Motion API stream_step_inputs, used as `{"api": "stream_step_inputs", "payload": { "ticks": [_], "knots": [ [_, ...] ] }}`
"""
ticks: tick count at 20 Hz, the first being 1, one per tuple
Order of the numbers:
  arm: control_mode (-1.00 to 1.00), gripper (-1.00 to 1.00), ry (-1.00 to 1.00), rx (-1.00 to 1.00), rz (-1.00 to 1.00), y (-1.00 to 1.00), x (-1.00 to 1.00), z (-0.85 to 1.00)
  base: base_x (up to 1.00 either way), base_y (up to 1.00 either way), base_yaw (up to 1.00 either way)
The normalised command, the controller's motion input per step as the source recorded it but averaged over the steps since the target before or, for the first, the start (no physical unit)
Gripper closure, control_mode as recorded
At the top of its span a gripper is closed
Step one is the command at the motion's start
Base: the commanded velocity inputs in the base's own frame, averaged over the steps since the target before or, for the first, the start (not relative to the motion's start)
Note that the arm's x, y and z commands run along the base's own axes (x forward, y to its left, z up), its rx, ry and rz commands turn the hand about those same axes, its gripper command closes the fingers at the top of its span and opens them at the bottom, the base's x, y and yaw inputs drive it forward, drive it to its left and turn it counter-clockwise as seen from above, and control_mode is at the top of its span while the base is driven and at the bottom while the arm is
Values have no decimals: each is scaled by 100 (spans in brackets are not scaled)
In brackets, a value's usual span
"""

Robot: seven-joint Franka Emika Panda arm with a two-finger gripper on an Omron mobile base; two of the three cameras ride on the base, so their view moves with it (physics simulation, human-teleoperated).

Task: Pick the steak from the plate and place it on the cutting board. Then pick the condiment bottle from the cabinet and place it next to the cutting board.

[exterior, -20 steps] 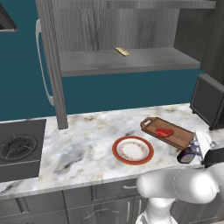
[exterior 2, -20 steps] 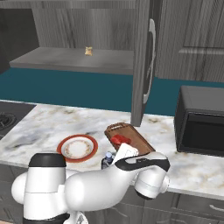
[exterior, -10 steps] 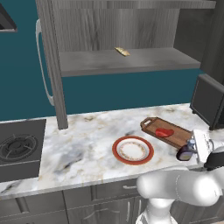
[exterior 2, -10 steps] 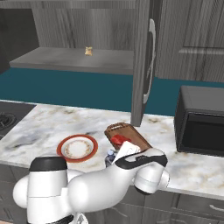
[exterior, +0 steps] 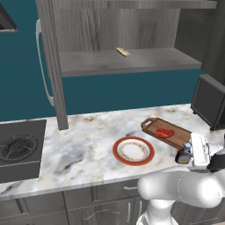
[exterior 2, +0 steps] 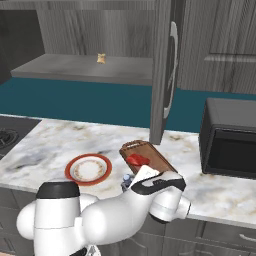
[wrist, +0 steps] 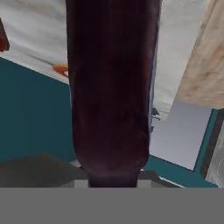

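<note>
The gripper (exterior: 188, 154) is clamping the small dark brown condiment bottle (exterior: 183, 155), holding it low over the marbled surface (exterior: 88, 145), just at 5 o'clock of the rectangular brown wooden cutting board (exterior: 176, 134), where the small red steak (exterior: 165, 132) is lying.

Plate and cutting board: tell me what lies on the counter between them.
Nothing: in the left base view a narrow strip of bare marble counter separates the plate from the cutting board. The steak lies on the board itself.
</note>
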Motion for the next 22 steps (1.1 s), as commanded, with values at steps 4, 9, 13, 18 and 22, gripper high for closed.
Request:
{"api": "stream_step_inputs", "payload": {
  "ticks": [4, 9, 13, 18, 22],
  "knots": [
    [-100, 100, 0, 0, -2, 0, 22, -21, 0, 0, 0],
    [-100, 100, 1, 0, -1, 0, 19, -14, 0, 0, 0],
    [-100, 100, 0, 0, 0, 0, 7, -24, 0, 0, 0],
    [-100, 100, 0, 0, 0, 0, 0, -25, 0, 0, 0],
    [-100, 100, 0, 0, 0, 0, 0, -13, 0, 0, 0]
  ]
}}
